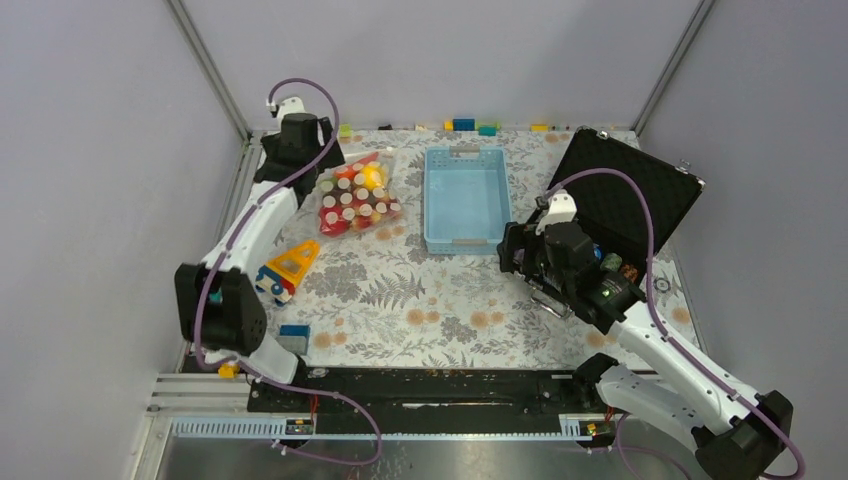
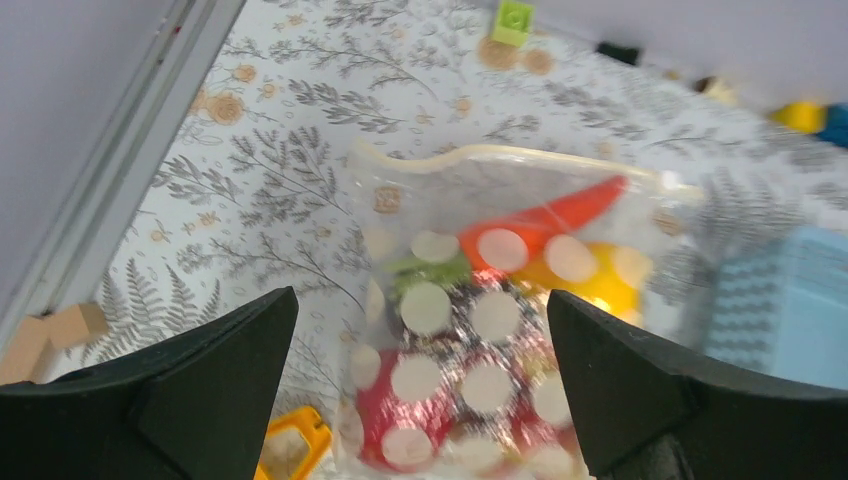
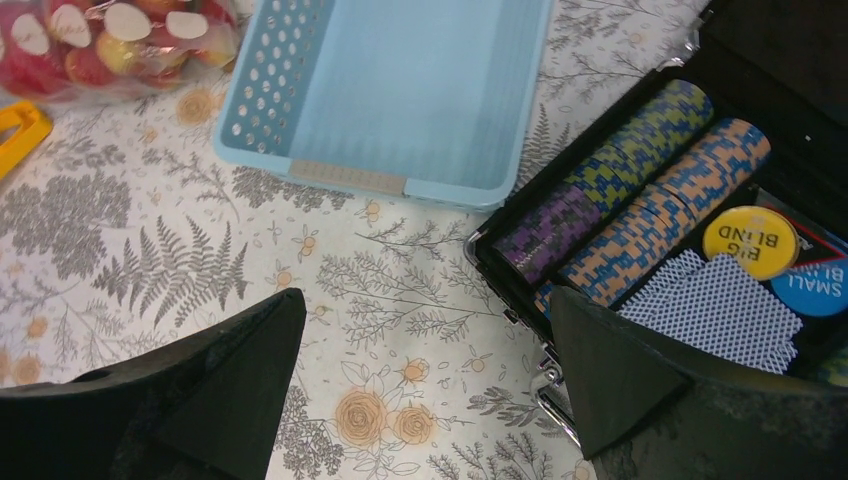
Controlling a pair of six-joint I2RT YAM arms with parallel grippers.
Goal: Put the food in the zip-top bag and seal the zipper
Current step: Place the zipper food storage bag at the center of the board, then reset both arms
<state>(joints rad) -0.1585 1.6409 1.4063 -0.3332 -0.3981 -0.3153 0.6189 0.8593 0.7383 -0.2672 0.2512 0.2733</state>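
From above, I see the bag point(image 1: 357, 195) in the upper left part of the table, with the food point(image 1: 345, 215) inside. My left gripper point(image 1: 322, 160) hangs at its far left end. My right gripper point(image 1: 517, 250) is right of the middle, near the blue basket point(image 1: 466, 200).

In the left wrist view, the left fingers point(image 2: 200, 390) are spread wide and hold nothing. The bag lies between them, with its zipper point(image 2: 500, 152) along the top. I cannot tell if it is sealed.

In the right wrist view, the right fingers point(image 3: 210, 390) are wide apart too, with nothing in them. The basket is at the top and the chips point(image 3: 640, 190) are at the right.
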